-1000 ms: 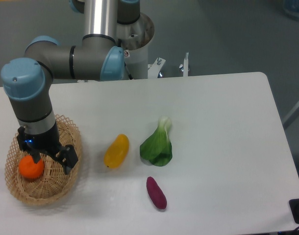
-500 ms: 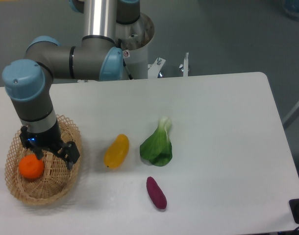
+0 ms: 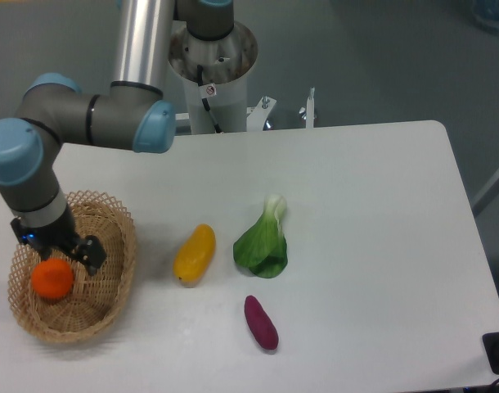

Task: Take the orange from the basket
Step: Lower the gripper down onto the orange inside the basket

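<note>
Approach step: jaws spread over the basket, orange not yet gripped.

Gripper (image 3: pixel 60 258) hangs with jaws wide apart, nothing between them so far as the view shows; one finger tip is visible to the right, the other is hidden. The orange (image 3: pixel 52 278) lies just below the jaws, in the left half of the basket (image 3: pixel 110 286), apparently untouched. Judgement: next move calls for centring over the fruit, descending to straddle it, then closing. Farther right on the tabletop (image 3: pixel 372 246): yellow fruit (image 3: pixel 195 254), leafy green (image 3: pixel 263 243), purple tuber (image 3: pixel 261 322).
</note>
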Robot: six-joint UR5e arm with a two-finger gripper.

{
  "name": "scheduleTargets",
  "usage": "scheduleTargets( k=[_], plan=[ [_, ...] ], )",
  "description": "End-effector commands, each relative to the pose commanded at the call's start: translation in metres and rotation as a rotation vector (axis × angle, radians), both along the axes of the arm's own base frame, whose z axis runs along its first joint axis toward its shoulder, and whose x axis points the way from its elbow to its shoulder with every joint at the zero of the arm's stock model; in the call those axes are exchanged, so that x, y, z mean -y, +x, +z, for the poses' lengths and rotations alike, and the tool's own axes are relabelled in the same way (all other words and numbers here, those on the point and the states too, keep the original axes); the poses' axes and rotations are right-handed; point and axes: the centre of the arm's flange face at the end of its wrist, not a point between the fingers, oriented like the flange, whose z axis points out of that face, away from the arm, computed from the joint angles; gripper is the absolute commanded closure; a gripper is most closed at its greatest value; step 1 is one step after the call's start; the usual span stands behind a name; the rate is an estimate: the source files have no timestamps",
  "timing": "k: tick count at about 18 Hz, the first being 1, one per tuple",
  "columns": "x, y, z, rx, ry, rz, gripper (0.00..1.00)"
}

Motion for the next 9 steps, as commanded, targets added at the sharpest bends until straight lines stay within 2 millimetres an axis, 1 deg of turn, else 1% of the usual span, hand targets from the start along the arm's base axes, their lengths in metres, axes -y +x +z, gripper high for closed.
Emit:
scheduleTargets(
  k=[3, 5, 9],
  plan=[
    [-0.006, 0.005, -0.01, -0.007, 0.0, -0.058, 0.0],
    [-0.007, 0.011, -0.018, -0.024, -0.003, -0.163, 0.0],
    [-0.011, 0.012, -0.025, -0.043, -0.002, -0.258, 0.0]
  ],
)
